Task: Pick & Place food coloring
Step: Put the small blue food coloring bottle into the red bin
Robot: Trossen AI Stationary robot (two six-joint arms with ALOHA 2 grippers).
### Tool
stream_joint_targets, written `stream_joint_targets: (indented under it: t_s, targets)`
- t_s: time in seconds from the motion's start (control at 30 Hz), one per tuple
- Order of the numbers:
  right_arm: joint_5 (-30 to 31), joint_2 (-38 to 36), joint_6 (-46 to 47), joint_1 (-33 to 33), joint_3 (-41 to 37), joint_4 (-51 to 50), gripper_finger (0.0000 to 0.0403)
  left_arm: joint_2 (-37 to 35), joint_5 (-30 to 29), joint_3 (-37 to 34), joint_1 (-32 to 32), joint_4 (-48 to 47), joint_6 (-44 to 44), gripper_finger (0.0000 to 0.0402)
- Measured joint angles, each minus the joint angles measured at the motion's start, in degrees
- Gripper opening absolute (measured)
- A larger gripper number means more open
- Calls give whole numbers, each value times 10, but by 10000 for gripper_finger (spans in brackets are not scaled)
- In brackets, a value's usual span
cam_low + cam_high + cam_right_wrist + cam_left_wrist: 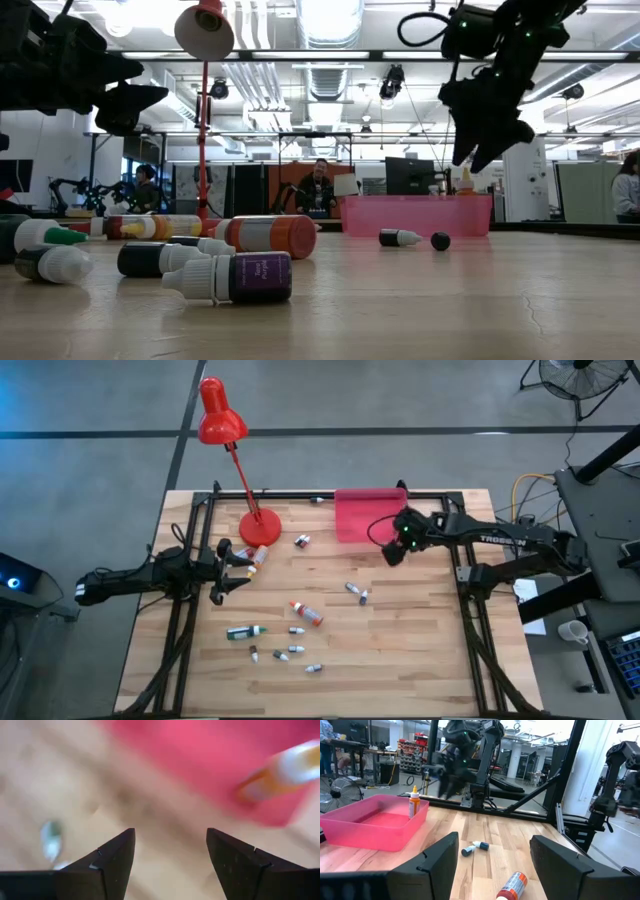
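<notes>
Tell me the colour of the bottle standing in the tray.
Orange-yellow with a white cap; left wrist view shows it best.

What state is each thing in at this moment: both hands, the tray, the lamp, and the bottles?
Right hand: open, empty, raised beside the tray's near corner.
Left hand: open, empty, waiting at the table's left.
Pink tray: holds one orange dropper bottle, upright.
Orange-red bottle: lying on its side mid-table.
Dark green bottle: lying flat.
Red desk lamp: upright; lit or not, cannot tell.
</notes>
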Motion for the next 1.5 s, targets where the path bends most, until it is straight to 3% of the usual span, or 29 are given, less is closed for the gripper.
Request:
stream_joint_targets:
  t_s: [0.13, 0.27, 0.5, 0.6, 0.8, 0.97, 1.2, 1.3, 1.37, 1.5]
  targets:
    - [-55, 19, -78, 37, -2, -1, 231, 0, 0, 0, 0, 0, 0, 220]
    - [-57, 35, -196, 68, -3, -1, 229, 0, 0, 0, 0, 0, 0, 220]
    - [-61, 40, -154, 81, -3, 1, 228, 0, 0, 0, 0, 0, 0, 220]
    - [-78, 40, -183, 81, -3, 24, 228, 0, 0, 0, 0, 0, 0, 220]
    - [-201, 40, -441, 122, -3, 110, 228, 0, 0, 0, 0, 0, 0, 220]
    - [-186, 45, -569, 166, -3, 137, 228, 0, 0, 0, 0, 0, 0, 220]
    - [-169, 103, -569, 190, 5, 135, 228, 0, 0, 0, 0, 0, 0, 220]
    - [-163, 129, -493, 190, 28, 134, 228, 0, 0, 0, 0, 0, 0, 220]
    - [-123, 143, -434, 189, 44, 131, 228, 0, 0, 0, 0, 0, 0, 220]
    - [-94, 159, -411, 184, 69, 131, 228, 0, 0, 0, 0, 0, 0, 220]
